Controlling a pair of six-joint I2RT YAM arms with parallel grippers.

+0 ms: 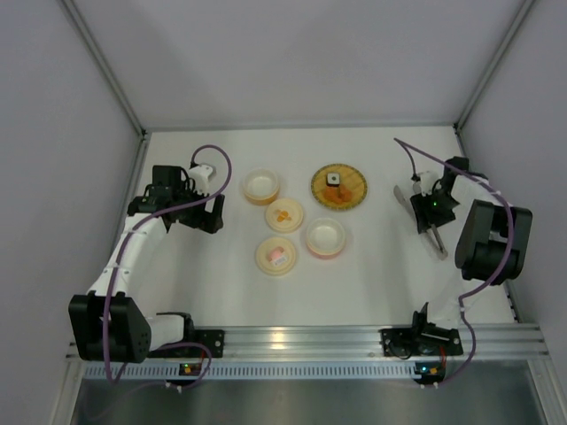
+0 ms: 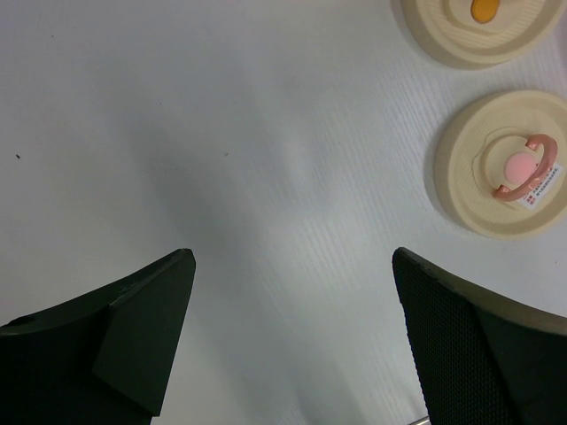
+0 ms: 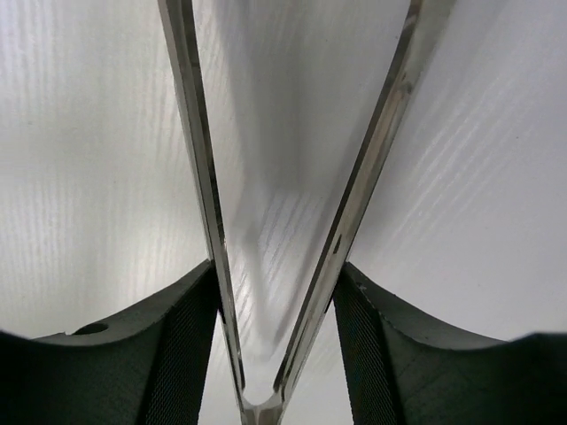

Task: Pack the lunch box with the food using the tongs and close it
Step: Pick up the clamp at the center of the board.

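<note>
The slim metal tongs (image 1: 437,241) lie on the table at the right, and my right gripper (image 1: 428,215) is down over them. In the right wrist view the two tong arms (image 3: 354,195) spread away in a V, with my right gripper (image 3: 276,270) part open around them near the joined end, a pad against each arm. The food sits on a woven plate (image 1: 353,197): a small white-and-dark cube (image 1: 333,180) and orange chunks (image 1: 342,191). Two lunch box bowls stand open, one orange-rimmed (image 1: 261,186) and one pink-rimmed (image 1: 325,237). My left gripper (image 1: 213,217) hovers open and holds nothing (image 2: 292,257).
Two cream lids lie between the bowls, one with an orange mark (image 1: 284,215) (image 2: 478,35) and one with a pink handle (image 1: 275,256) (image 2: 496,190). Grey walls close in the table at the left, back and right.
</note>
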